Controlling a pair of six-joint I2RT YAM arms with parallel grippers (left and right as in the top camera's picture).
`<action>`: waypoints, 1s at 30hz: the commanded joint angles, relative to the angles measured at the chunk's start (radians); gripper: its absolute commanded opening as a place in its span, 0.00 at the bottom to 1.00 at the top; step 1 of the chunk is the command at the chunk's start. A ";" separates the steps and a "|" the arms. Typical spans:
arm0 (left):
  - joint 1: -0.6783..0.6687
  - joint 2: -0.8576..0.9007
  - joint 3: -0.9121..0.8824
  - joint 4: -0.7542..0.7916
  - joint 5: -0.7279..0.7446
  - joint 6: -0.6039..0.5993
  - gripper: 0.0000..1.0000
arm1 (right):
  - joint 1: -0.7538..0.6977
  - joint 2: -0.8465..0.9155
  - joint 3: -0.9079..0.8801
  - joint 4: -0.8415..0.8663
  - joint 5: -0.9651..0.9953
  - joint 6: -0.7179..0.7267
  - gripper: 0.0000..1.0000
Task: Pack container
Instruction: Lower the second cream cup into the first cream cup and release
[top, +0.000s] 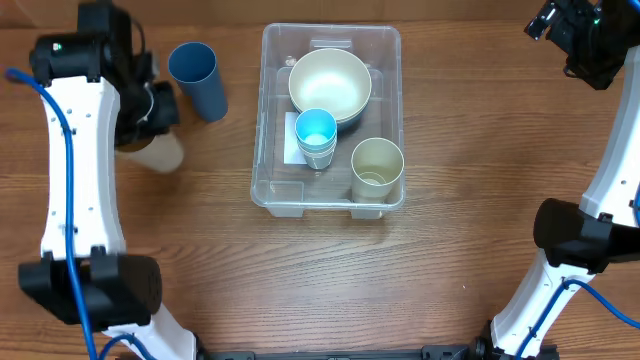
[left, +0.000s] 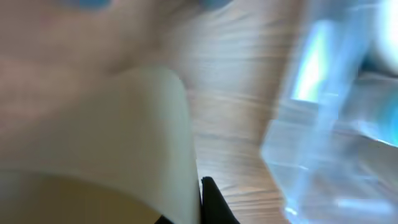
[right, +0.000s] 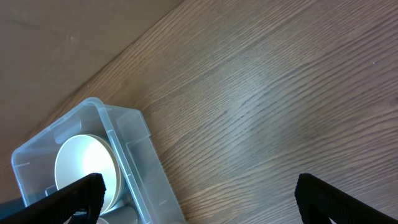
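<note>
The clear container (top: 280, 45) stands mid-table and holds a white bowl (top: 330, 82), a light blue cup (top: 316, 128) and a cream cup (top: 377, 165). My left gripper (top: 150, 115) is left of it, shut on another cream cup (top: 165, 152), which fills the left wrist view (left: 124, 143) beside one black finger (left: 210, 200). The container's wall shows blurred at the right of that view (left: 323, 124). My right gripper (right: 199, 193) is open and empty over bare wood at the far right (top: 575, 40). The container (right: 134, 143) and bowl (right: 81, 168) lie to its lower left.
A dark blue cup (top: 197, 78) stands on the table just right of my left gripper, between it and the container. The wooden table's far edge shows at the top left of the right wrist view.
</note>
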 joint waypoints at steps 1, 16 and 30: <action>-0.116 -0.151 0.179 -0.011 0.022 0.071 0.04 | -0.004 -0.039 0.025 0.003 -0.005 -0.006 1.00; -0.769 -0.142 0.223 0.203 0.199 0.318 0.04 | -0.004 -0.039 0.025 0.003 -0.005 -0.006 1.00; -0.775 -0.018 0.223 0.051 0.154 0.318 0.04 | -0.004 -0.039 0.025 0.003 -0.005 -0.006 1.00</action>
